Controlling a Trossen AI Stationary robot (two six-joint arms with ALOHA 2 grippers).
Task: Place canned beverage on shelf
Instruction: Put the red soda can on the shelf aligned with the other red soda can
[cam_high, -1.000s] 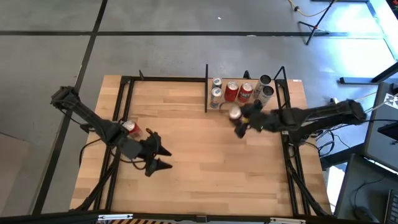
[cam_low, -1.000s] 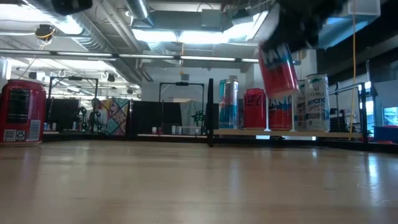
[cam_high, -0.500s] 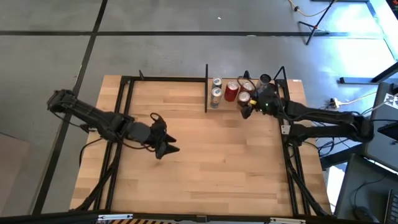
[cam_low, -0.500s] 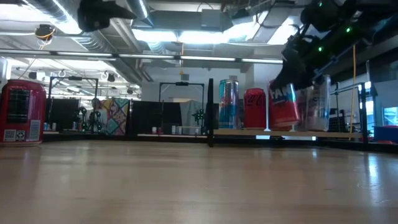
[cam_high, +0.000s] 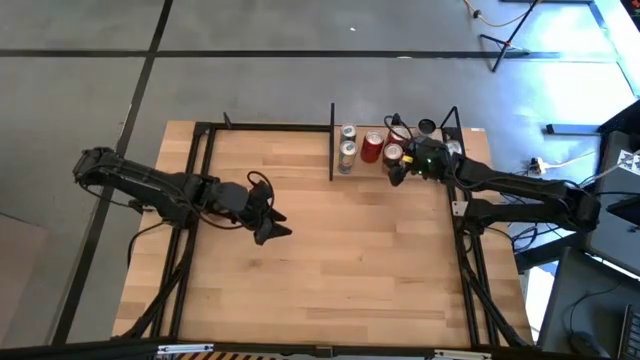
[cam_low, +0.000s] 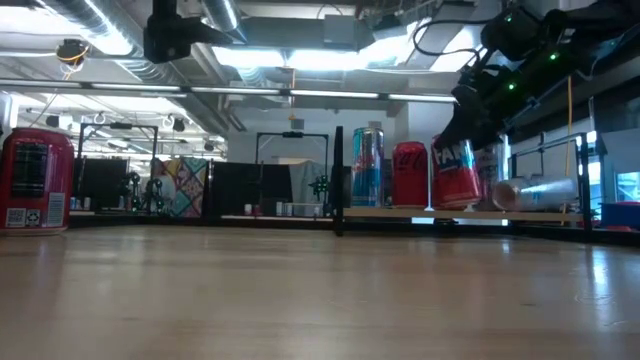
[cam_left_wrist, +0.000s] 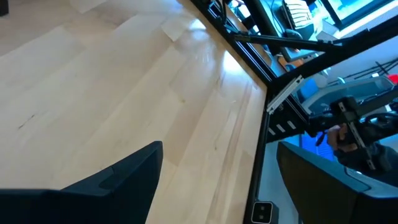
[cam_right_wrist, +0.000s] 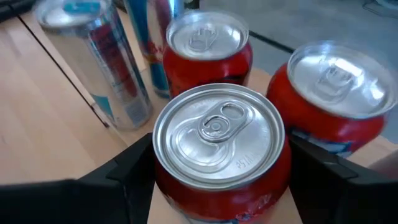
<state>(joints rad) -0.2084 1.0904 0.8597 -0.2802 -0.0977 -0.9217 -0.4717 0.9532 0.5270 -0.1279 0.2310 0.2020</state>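
Red cylindrical can (cam_right_wrist: 219, 149) gripped in right jaws on the light-wood shelf (cam_high: 360, 170); left jaws spread, empty.

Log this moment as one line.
right gripper: shut on red can, on shelf | left gripper: open, over table | silver can: toppled

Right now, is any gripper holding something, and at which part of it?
The right gripper holds a red can by its sides, just under the top rim, over the shelf. The left gripper is open and holds nothing.
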